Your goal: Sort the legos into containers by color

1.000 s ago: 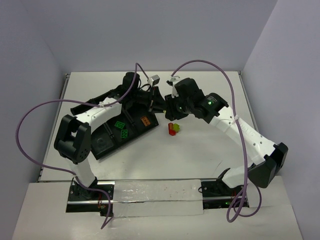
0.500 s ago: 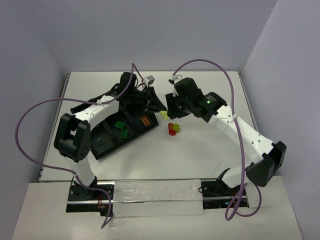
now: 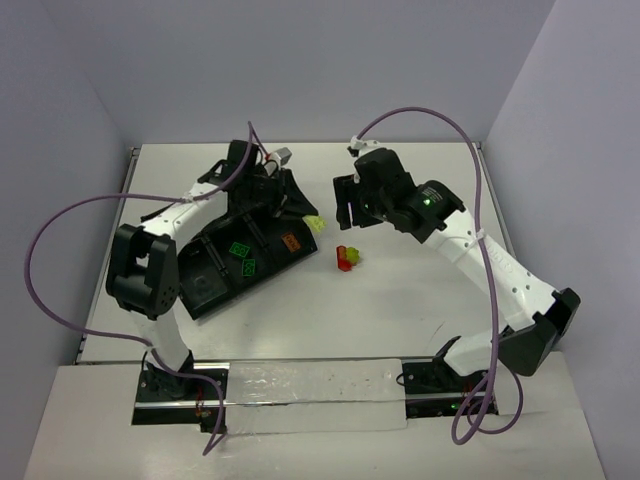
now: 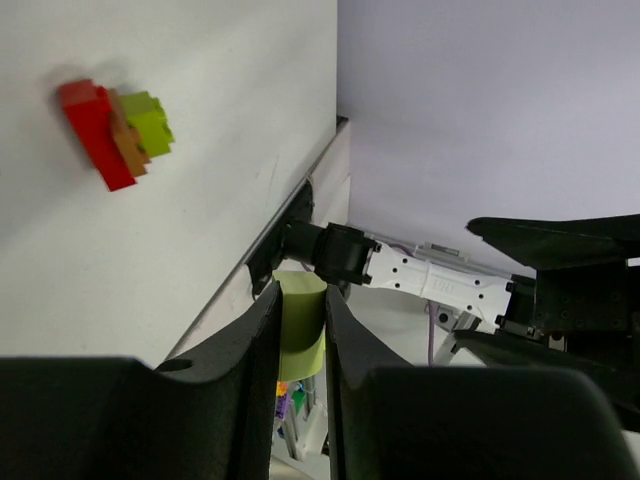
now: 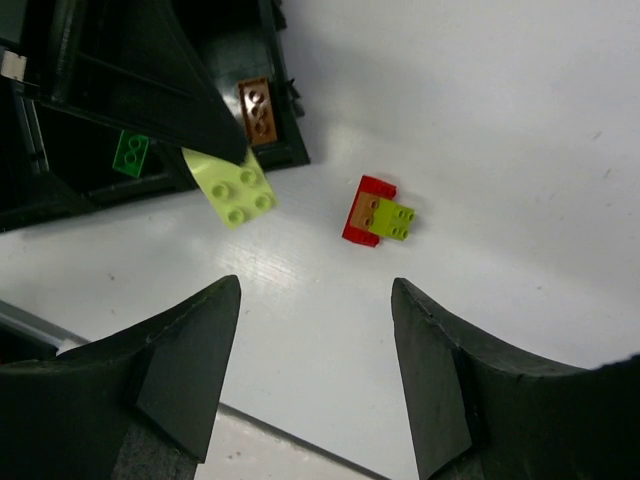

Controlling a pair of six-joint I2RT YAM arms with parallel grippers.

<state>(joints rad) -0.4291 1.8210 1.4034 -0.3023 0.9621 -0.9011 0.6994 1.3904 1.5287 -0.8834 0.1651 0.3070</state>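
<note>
From above, the black tray (image 3: 205, 285) lies on the white table (image 3: 400, 300), at 9 o'clock from the middle. Its long side runs from 8 o'clock up to 2 o'clock. Two green legos (image 3: 242, 256) and one orange lego (image 3: 291, 241) sit in its boxes. The left claw (image 3: 303, 214) is over the tray's 2 o'clock end and pinches a yellow-green lego (image 3: 314, 222). The right claw (image 3: 346, 203) hangs just beside it, at 3 o'clock from it. A little stack (image 3: 347, 258) of red, orange and yellow-green bricks lies on the table outside the tray. Only this view shows both arms whole.

The left wrist view shows the grip up close. The two black fingers (image 4: 255, 340) squeeze the flat yellow-green lego from both sides. It is seen on its thin edge, pointing from 6 to 12 o'clock. The little stack is at 10 o'clock.

The right wrist view shows the lego's bumpy top, which the other views do not. Its long side runs from 11 to 5 o'clock, out past the tray wall. The right claw's fingers (image 5: 185, 370) stand wide apart, with nothing between them and touching nothing.
</note>
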